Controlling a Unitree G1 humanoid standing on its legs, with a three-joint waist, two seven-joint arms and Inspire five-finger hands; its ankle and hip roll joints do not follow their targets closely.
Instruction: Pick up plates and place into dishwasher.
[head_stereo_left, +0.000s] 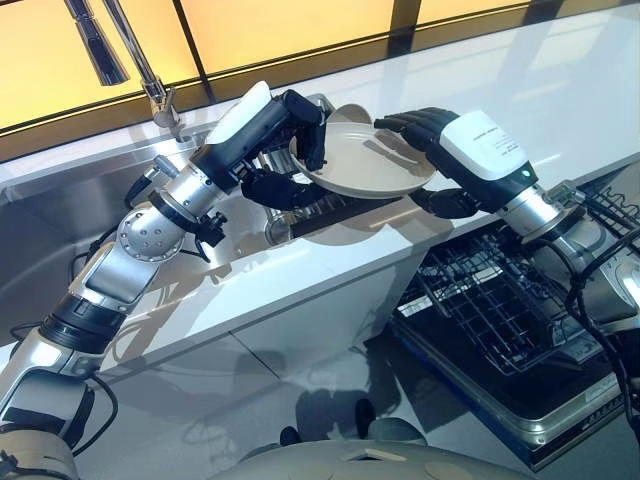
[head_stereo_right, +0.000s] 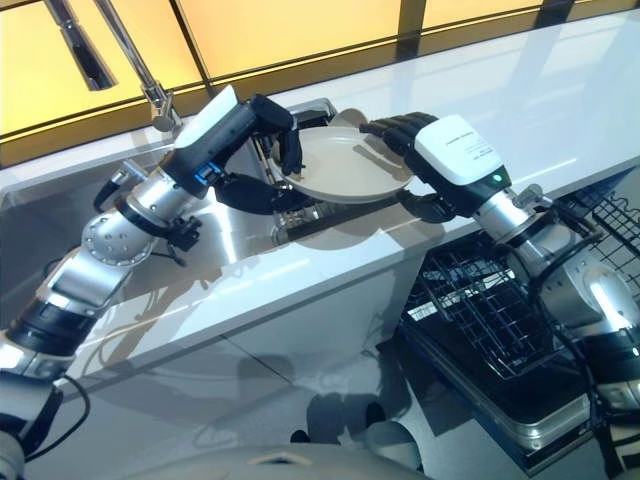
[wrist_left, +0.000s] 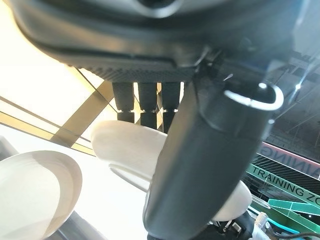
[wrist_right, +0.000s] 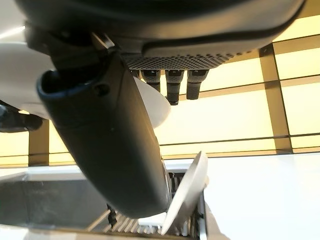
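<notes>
Sunlit amber panels back a long white counter with a steel sink and a faucet at its far edge. From the left eye view, a beige plate hangs level above the counter between both hands: the left hand has its fingers curled over the plate's near-left rim, and the right hand is open at the opposite rim. Below right, the dishwasher rack stands pulled out and bare.

The right eye view gives the same left-handed hold, the plate well apart from the rack.

Past the left wrist's fingers sit the held plate and a second plate.

Beyond the right wrist's fingers, another plate stands on edge in a drying rack.

This looks like a handover; next, the right hand should probably close on the rim and the left let go, so the right can carry the plate down to the rack.
</notes>
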